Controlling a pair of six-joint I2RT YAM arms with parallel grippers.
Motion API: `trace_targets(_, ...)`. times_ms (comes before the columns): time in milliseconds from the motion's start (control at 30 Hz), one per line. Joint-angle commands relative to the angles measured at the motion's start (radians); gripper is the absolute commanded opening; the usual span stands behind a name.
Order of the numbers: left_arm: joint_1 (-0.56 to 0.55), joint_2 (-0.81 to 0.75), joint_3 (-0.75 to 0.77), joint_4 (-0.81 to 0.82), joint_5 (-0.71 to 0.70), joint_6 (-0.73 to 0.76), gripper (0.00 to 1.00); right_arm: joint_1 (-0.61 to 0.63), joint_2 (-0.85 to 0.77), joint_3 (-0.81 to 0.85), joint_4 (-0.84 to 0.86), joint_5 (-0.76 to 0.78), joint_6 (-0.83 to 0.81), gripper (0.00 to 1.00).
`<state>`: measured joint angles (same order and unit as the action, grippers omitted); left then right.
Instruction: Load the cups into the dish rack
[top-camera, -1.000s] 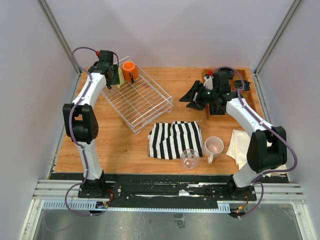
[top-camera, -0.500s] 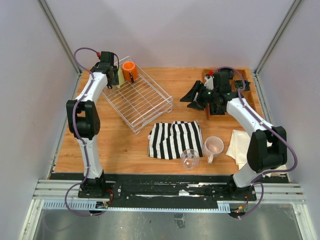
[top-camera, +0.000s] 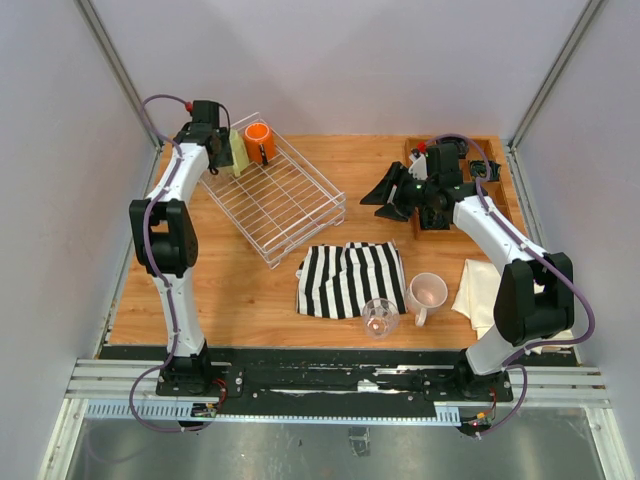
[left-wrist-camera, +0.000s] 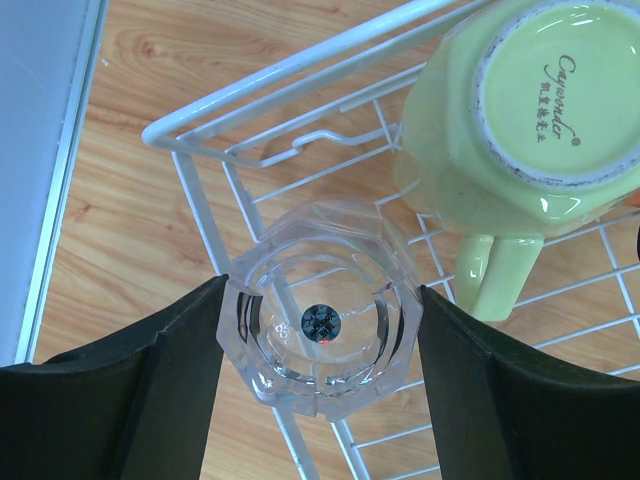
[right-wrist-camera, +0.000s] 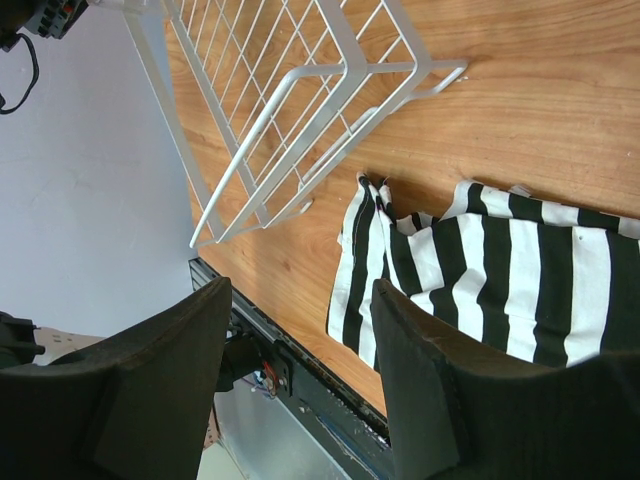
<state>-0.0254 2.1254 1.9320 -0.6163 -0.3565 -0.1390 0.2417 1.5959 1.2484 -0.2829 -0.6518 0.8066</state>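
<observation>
Clear glass tumbler (left-wrist-camera: 318, 290) is pinched by the left gripper (left-wrist-camera: 318, 335) over the dish rack (top-camera: 280, 200) corner, beside the yellow-green mug (left-wrist-camera: 500, 130); placing step, likely needing an inward shift off the rim wire, then lowering; right gripper (right-wrist-camera: 295, 300) is spread, empty.

Left claw (left-wrist-camera: 320, 310) edged left, baring yellow-green mug (top-camera: 238, 152).

— Where was the left gripper (left-wrist-camera: 320, 310) just then?
— Right at the corner of the dish rack (left-wrist-camera: 290, 73), with a tumbler (left-wrist-camera: 318, 325) clamped in it. An upturned mug (left-wrist-camera: 520, 110) sat in the rack just beside it.
— And the right gripper (right-wrist-camera: 300, 295)?
— Well apart, above the table (right-wrist-camera: 540, 100). The rack's other corner lay ahead of it, and a cloth (right-wrist-camera: 500, 280) lay below, near that corner.
</observation>
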Motion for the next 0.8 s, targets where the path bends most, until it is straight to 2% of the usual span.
trace_targets(0,0.010,-0.008,0.021,-0.004,0.036,-0.019,0.01,-0.015,-0.001,0.023,-0.014,0.014,-0.016,0.59)
trace_targets(267,-0.011,-0.063,-0.080,0.024,0.079,-0.022,0.01,-0.015,-0.003,0.019,-0.014,0.013,-0.015,0.59)
trace_targets(767,-0.039,-0.055,-0.106,0.026,0.042,-0.034,0.01,-0.013,-0.019,0.009,-0.014,0.017,-0.014,0.59)
